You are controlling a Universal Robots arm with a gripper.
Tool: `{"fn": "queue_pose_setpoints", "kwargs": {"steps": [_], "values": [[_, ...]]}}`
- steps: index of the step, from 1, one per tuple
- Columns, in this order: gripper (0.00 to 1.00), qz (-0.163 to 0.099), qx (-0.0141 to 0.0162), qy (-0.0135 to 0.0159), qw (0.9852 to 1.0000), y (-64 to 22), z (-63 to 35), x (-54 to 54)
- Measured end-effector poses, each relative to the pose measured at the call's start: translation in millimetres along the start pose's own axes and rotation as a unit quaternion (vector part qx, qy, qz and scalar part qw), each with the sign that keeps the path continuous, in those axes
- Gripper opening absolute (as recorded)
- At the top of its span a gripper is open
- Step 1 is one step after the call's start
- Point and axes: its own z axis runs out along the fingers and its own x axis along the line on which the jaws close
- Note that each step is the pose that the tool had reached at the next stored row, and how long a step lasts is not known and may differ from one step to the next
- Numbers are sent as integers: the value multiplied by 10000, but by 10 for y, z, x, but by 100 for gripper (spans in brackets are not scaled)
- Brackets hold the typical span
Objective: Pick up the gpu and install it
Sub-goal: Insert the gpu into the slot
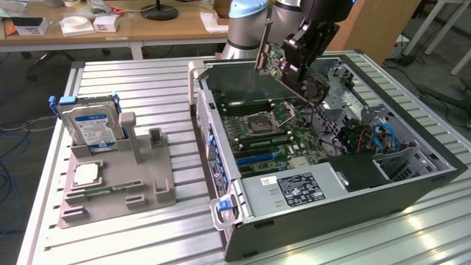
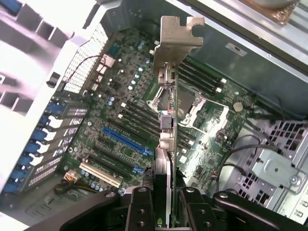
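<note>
The exterior view looks down at an angle from mid range over the surface (image 1: 147, 232), with the open computer case (image 1: 412, 190) at 3 o'clock and the arm (image 1: 246, 22) at 12. The wrist view peers close past the end effector (image 2: 162, 202) and the edge-on gpu (image 2: 166, 96) onto the motherboard (image 2: 120, 120), which both views share.

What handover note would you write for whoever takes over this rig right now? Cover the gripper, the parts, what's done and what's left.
Gripper: fingers shut on the gpu, its metal bracket pointing away from the wrist.
Location: gpu in the air over the open computer case, above the motherboard.
Done: gpu picked up.
Left: gpu not yet seated in any slot.
</note>
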Motion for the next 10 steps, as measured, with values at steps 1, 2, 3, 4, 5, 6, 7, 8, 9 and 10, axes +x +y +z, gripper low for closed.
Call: {"fn": "queue_pose_setpoints", "kwargs": {"steps": [1, 2, 3, 4, 5, 6, 7, 8, 9, 10], "values": [[27, -64, -1, 3, 10000, 0, 0, 0], [27, -114, -2, 4, 9999, -2, 0, 0], [27, -155, -3, 6, 9999, -3, 1, 1], [27, -198, -5, 8, 9998, -4, 2, 2], [27, -245, -5, 11, 9997, -6, 2, 3], [27, -294, -6, 14, 9996, -7, 3, 4], [27, -365, -6, 19, 9993, -7, 3, 4], [27, -428, -7, 22, 9991, -7, 4, 4], [27, -483, -9, 25, 9988, -7, 6, 4], [27, -532, -11, 28, 9986, -8, 7, 4]]}}
